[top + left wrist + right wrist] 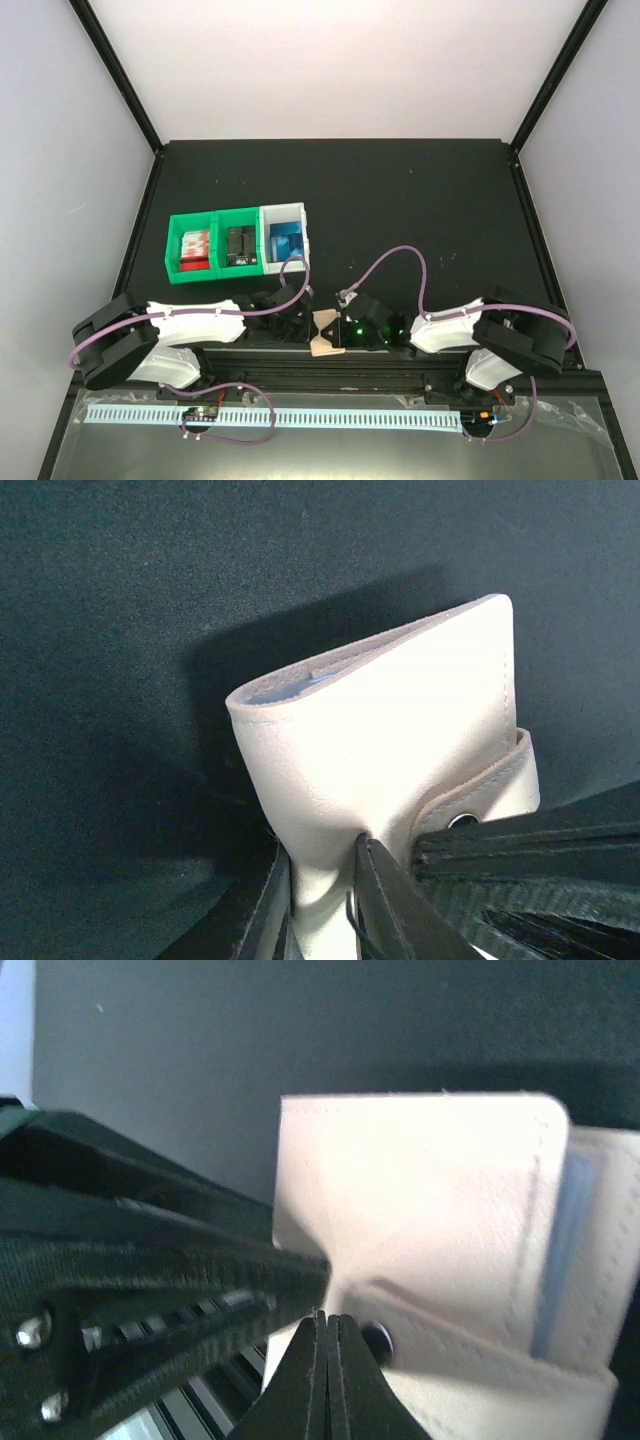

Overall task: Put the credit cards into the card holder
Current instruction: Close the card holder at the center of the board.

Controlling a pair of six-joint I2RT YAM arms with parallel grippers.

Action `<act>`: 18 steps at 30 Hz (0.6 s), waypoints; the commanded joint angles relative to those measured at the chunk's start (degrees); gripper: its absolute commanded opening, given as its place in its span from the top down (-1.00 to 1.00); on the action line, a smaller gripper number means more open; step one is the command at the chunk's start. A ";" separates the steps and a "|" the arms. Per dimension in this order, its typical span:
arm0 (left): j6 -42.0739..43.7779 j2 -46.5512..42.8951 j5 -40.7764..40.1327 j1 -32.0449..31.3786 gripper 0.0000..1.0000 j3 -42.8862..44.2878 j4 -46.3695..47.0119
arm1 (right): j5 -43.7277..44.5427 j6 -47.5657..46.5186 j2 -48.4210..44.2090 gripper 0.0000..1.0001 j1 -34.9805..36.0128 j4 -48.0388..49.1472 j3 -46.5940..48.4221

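Top view: small tan leather-like folding card holder [326, 338] sits at the near-mid table edge, sandwiched btwn left gripper [303, 328] and right gripper [350, 330], both touching it. Bright blue thin plastic credit cards [288, 240] lie in the white plastic bin [283, 209], up and left of the claws, nearer the L arm. Next move likely hinges on that: the holder has to be open before a card gets fetched.

L wrist: left gripper [325, 905] is narrowly parted and clamped on the holder's [400, 740] folded end. Its long axis runs away up-right. A pale blue sliver shows inside the fold.

R wrist: right gripper [326, 1355] has its jaws pressed fully together, tips at the strap by the dark snap [377, 1340]. Can't tell if the strap is nipped. Holder [420, 1200] looks creamy and stitched, w/ a blue edge in the pocket.
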 commanded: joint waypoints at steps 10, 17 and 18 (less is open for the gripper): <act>2.61 -6.37 -2.33 1.47 0.11 -0.14 -5.80 | 15.61 -8.16 -24.21 0.19 -2.21 -39.60 8.64; 2.92 -8.77 0.65 2.71 0.02 -1.35 -5.00 | 9.77 -10.00 -18.20 0.07 -2.27 -41.90 9.66; 2.73 -8.42 1.58 2.91 0.04 -1.68 -4.06 | 8.77 -10.26 -16.89 0.07 -2.26 -41.14 9.60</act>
